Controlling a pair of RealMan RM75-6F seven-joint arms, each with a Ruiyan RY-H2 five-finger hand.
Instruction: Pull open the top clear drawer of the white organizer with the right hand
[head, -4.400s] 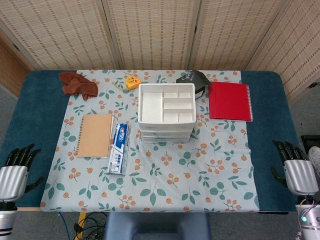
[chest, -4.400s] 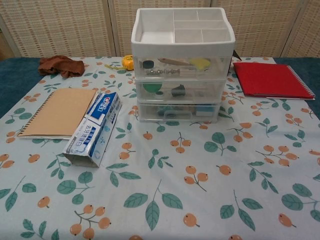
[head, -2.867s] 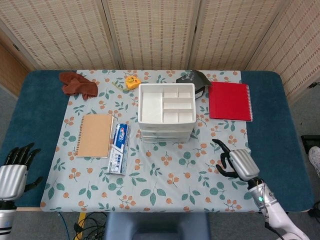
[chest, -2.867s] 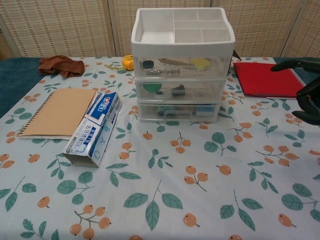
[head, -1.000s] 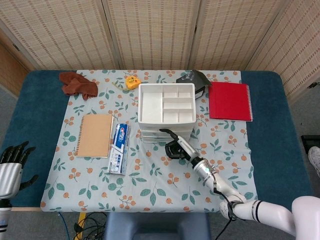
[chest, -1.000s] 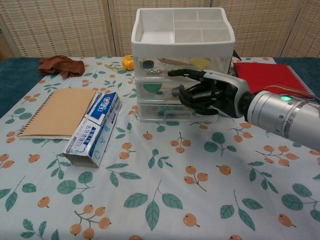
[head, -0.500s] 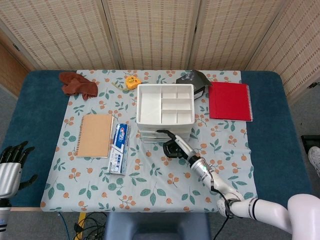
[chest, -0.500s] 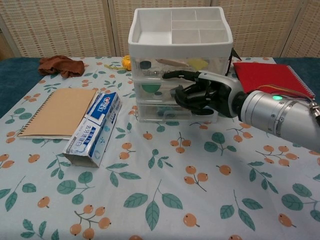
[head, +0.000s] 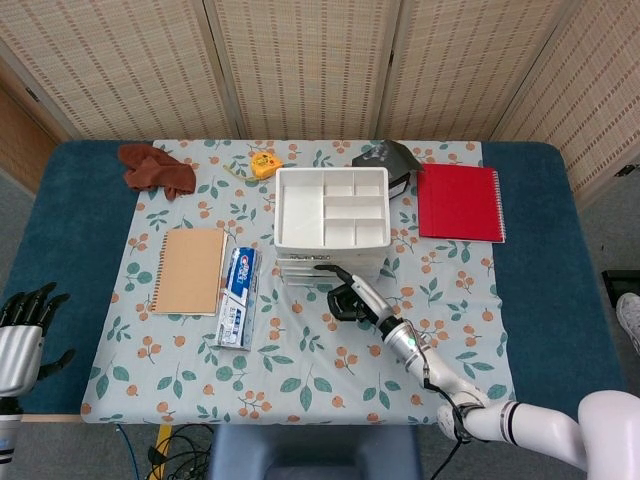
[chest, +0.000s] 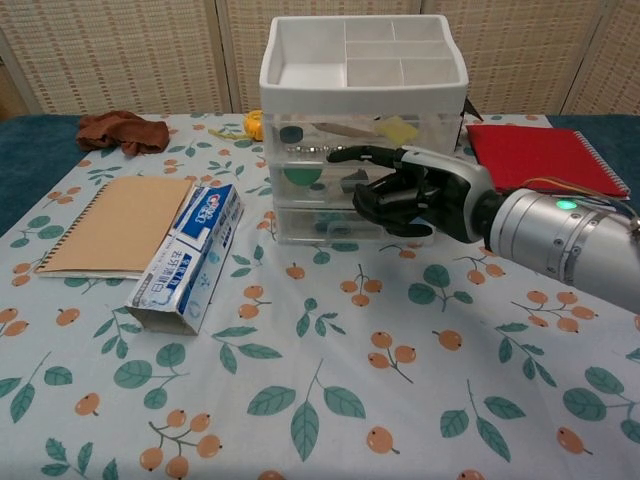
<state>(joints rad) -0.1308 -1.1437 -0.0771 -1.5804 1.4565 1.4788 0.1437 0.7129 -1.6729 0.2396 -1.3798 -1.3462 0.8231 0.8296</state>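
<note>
While my right hand (chest: 415, 195) hooks curled fingers at the drawer (chest: 340, 135), a true grasp I cannot tell.
Leaf-print cloth (head: 300, 350) covers the blue table (head: 545, 250); woven screens (head: 300, 60) stand behind; my left hand (head: 22, 335) rests released.

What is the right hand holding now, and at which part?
The right hand has a finger hooked on the front edge of the organizer's top drawer; a firm hold cannot be told. The left hand holds nothing.
</note>
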